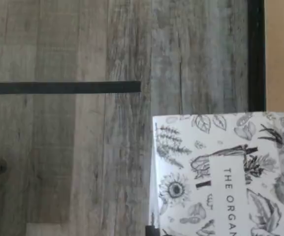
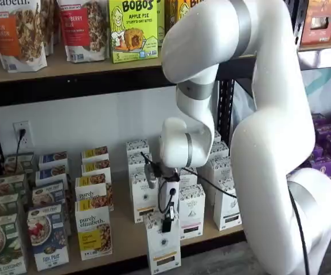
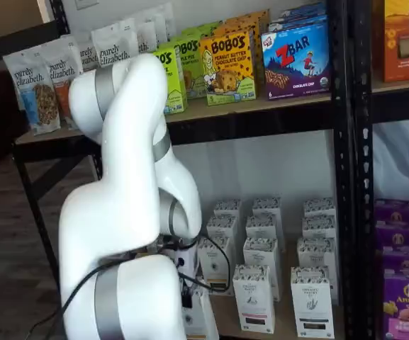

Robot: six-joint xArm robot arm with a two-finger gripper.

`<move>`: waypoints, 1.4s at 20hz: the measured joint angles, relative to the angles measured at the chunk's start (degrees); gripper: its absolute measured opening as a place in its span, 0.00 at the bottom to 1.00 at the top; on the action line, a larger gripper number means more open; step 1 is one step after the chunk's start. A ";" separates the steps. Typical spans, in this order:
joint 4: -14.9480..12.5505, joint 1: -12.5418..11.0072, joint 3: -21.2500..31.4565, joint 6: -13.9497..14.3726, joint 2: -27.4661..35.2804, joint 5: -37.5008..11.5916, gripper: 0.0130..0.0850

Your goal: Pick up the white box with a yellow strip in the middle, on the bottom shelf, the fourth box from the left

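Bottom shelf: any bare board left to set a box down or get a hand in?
Free: the bottom shelf front strip between the purely elizabeth boxes and the white box, which the end effector is shut on at the edge. Also the bare board at the outlet wall. Crowded: the white cartons behind and the cereal boxes.

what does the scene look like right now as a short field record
target: white box, yellow band low on its front
position: pulled forward at the bottom shelf front edge, ahead of its row
fingers: closed on the white box top, gripper
wrist view: speckled box top over grey floor planks
neighbours: white cartons with yellow and pink bands behind, purely elizabeth box beside
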 joint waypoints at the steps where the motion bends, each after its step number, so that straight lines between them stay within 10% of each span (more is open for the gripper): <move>1: -0.30 0.07 0.54 0.37 -0.64 0.13 0.50; 28: -12.72 0.26 13.86 13.33 -23.75 9.39 0.50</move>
